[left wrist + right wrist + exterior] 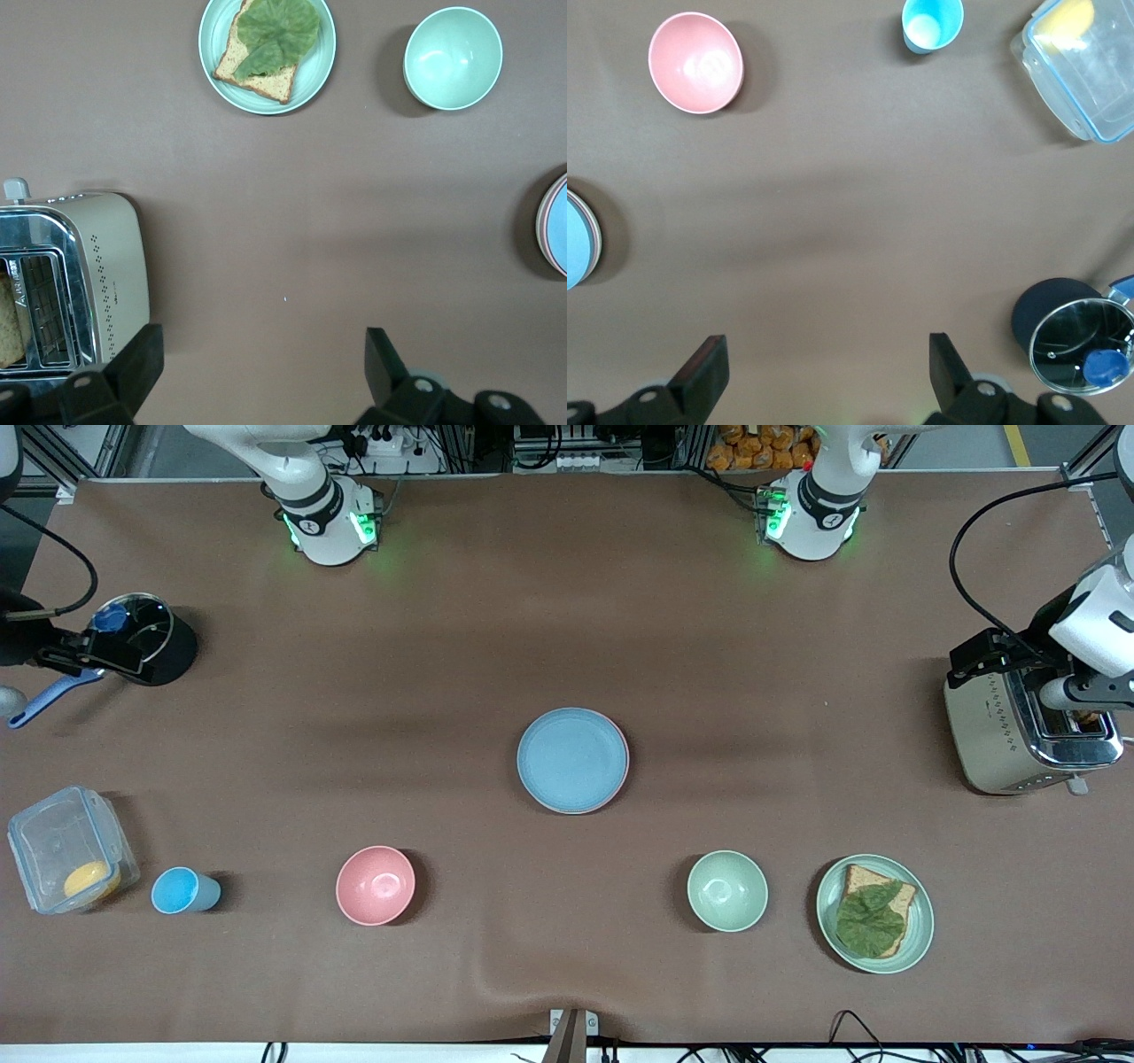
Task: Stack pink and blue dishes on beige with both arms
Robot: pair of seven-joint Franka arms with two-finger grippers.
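The bench point(567, 602) is wide and covered with a plain brown cloth that has a few soft wrinkles near the front camera. Past the top edge of the bench there are metal frames, cables and a bag of orange things.

In the middle of the bench sits the stack of plates. The blue plate point(572, 760) is on top, and a thin edge of the pink plate point(625, 772) peeks out right under it. There may be a beige plate at the bottom, but it is hidden, so I cannot be sure.

Nearer the front camera is a row of things: a clear box point(69, 861) with something yellow in it, a small blue cup point(183, 891), a pink bowl point(376, 885), a green bowl point(727, 890), and a green plate point(875, 913) with bread and a leaf. None of them touch the stack.

A silver toaster point(1028, 731) stands at the left arm's end of the bench. A black pot point(151, 638) with a glass lid stands at the right arm's end.

The left end effector point(257, 367) hangs over bare cloth just beside the toaster, its fingers wide apart and holding nothing. The right end effector point(828, 367) hangs over bare cloth near the pot, fingers also wide apart and holding nothing.
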